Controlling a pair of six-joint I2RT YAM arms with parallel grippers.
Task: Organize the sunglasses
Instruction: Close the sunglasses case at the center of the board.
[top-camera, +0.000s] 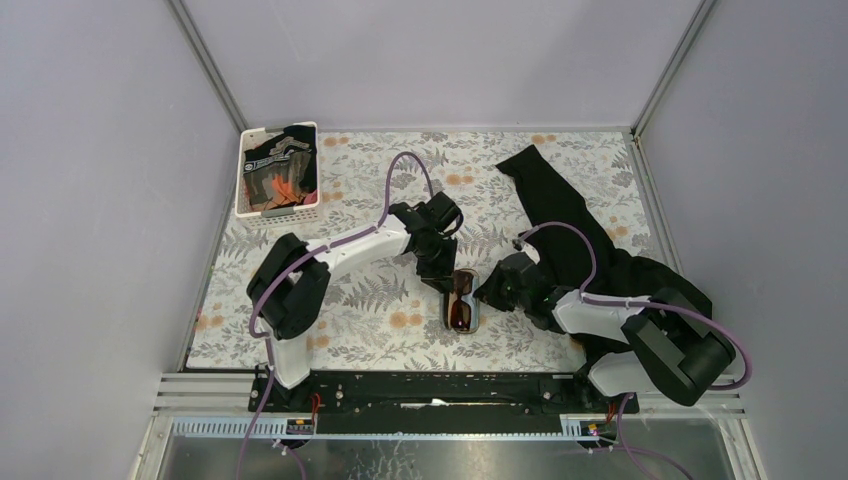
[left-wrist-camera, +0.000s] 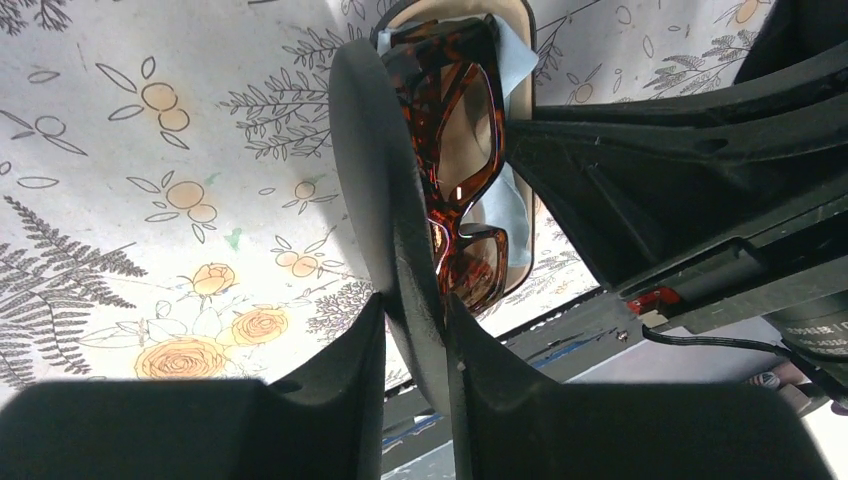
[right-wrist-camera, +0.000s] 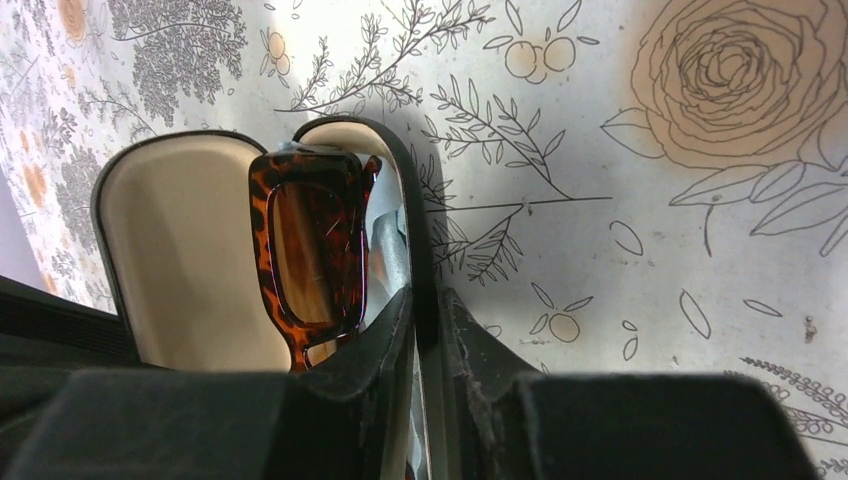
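The sunglasses (top-camera: 462, 300), amber tortoise frame with dark lenses, lie inside the open black glasses case (top-camera: 447, 318) at the table's middle. A light-blue cloth (left-wrist-camera: 512, 205) lies under them. My left gripper (top-camera: 441, 279) is at the case's far-left side. In the left wrist view it (left-wrist-camera: 415, 300) is shut on the case's black edge (left-wrist-camera: 385, 160), with the sunglasses (left-wrist-camera: 460, 150) just beyond. My right gripper (top-camera: 496, 290) is at the case's right side. In the right wrist view it (right-wrist-camera: 425, 300) is shut on the case's wall (right-wrist-camera: 415, 200), beside the sunglasses (right-wrist-camera: 310, 250) and the beige lining (right-wrist-camera: 180, 250).
A white basket (top-camera: 240, 185) with dark clothing stands at the back left. A black garment (top-camera: 570, 220) lies along the right side, partly under my right arm. Grey walls close in the table. A black rail (top-camera: 450, 385) runs along the near edge.
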